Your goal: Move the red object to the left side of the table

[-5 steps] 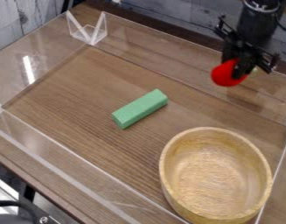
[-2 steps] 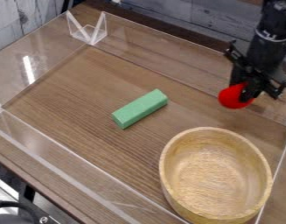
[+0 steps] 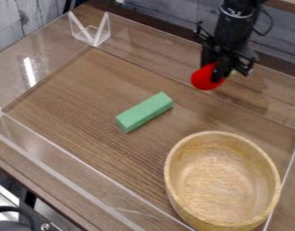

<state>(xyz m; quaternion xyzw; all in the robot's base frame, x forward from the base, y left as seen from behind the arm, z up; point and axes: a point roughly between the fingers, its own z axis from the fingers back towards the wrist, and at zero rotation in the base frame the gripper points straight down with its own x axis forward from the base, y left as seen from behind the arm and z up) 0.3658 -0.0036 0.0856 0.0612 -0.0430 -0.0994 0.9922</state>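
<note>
The red object (image 3: 208, 78) is a small round toy held just above the brown wood-grain table (image 3: 89, 99), toward the back right. My black gripper (image 3: 217, 69) points straight down over it and is shut on it, its fingers covering the toy's upper right side. The toy hangs right of and behind the table's middle.
A green rectangular block (image 3: 143, 111) lies near the table's middle, left of and nearer than the gripper. A round light wooden bowl (image 3: 222, 178) fills the near right corner. Low clear acrylic walls (image 3: 29, 63) edge the table, with a clear bracket (image 3: 89, 30) at the back left.
The gripper, still shut on the red toy, dipped to the right and nearer, then swung left and farther back; it now sits left of where it was a second ago.
</note>
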